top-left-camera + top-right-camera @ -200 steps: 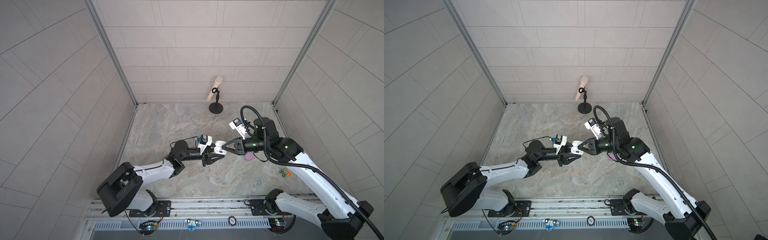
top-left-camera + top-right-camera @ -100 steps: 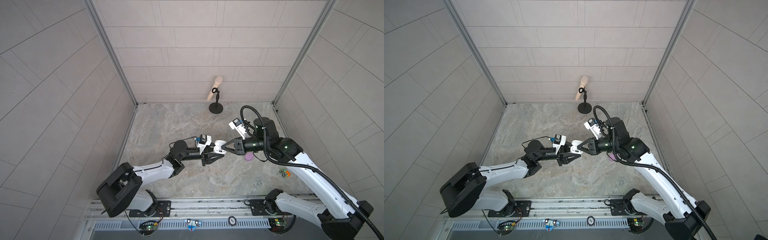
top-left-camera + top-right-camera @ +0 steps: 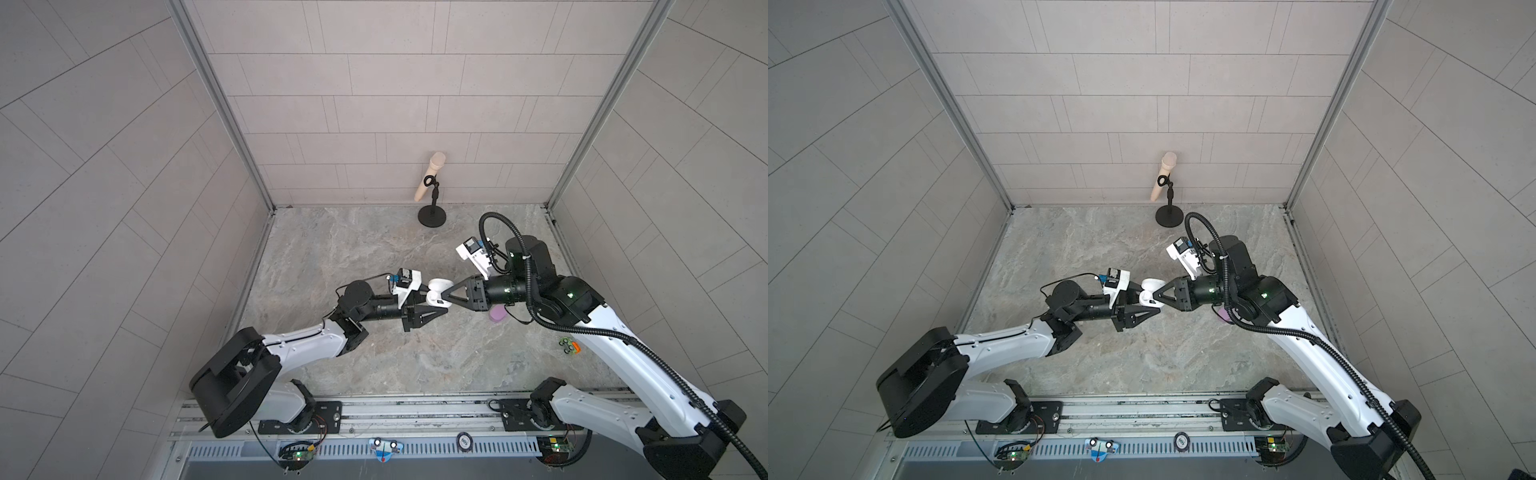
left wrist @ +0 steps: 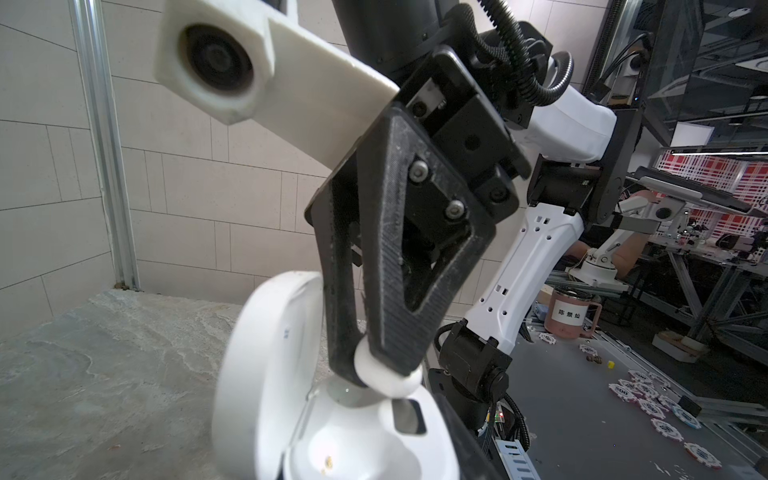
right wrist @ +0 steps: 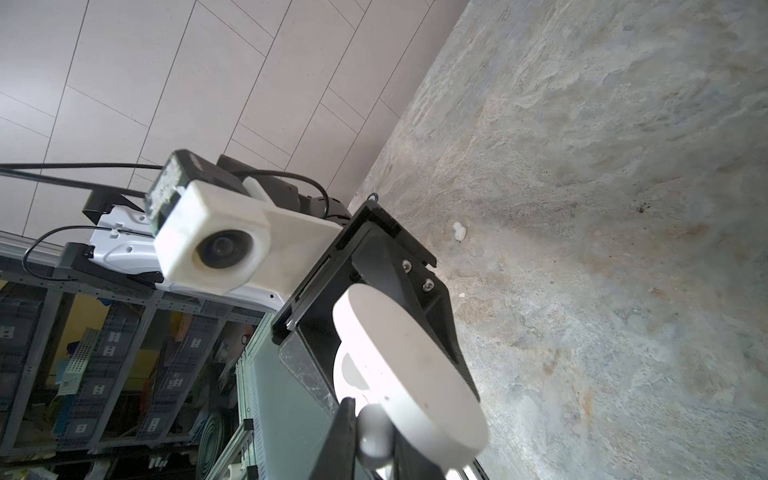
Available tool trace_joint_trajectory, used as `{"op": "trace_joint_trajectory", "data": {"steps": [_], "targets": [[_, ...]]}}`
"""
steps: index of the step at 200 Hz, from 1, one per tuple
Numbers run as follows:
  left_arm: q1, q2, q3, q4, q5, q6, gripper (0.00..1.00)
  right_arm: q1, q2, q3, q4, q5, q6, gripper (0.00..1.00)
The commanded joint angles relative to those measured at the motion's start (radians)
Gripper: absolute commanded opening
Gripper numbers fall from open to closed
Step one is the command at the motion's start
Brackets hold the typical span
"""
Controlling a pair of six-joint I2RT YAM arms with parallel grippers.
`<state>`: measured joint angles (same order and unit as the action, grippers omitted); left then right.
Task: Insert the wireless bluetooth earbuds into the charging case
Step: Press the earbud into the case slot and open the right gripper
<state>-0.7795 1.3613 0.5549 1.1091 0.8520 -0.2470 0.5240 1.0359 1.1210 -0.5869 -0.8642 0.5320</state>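
Insertion step: white earbud (image 4: 386, 376) is pinched in right pincer (image 3: 449, 296) at open charging case (image 4: 266, 365); case is clamped in left pincer (image 3: 438, 305), off table (image 3: 374, 249). Next, earbud must be aligned, pressed home, released.

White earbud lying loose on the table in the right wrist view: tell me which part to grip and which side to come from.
Take the loose white earbud across its short width, at the waist between its two lobes, coming straight down from above. It lies low on the table with nothing close around it, so jaws probably only fit either side from the top.
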Motion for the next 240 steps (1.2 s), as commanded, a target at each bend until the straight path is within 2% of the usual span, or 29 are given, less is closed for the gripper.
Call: {"op": "trace_joint_trajectory", "data": {"steps": [1, 58, 126, 165, 240], "targets": [[-0.004, -0.032, 0.023, 0.05, 0.019, -0.007, 0.12, 0.009, 0.003, -0.009, 0.022, 0.014, 0.002, 0.15], [-0.004, -0.034, 0.017, 0.05, 0.014, -0.009, 0.12, 0.012, 0.018, 0.015, -0.008, 0.051, -0.003, 0.24], [-0.015, -0.03, 0.009, 0.047, 0.013, -0.011, 0.12, 0.014, 0.018, 0.044, -0.014, 0.094, 0.001, 0.29], [-0.024, -0.027, 0.009, 0.047, 0.013, -0.011, 0.12, 0.013, 0.018, 0.061, -0.035, 0.132, -0.007, 0.37], [-0.03, -0.021, 0.007, 0.043, 0.012, -0.008, 0.13, 0.048, 0.037, 0.093, -0.034, 0.126, -0.026, 0.49]]}}
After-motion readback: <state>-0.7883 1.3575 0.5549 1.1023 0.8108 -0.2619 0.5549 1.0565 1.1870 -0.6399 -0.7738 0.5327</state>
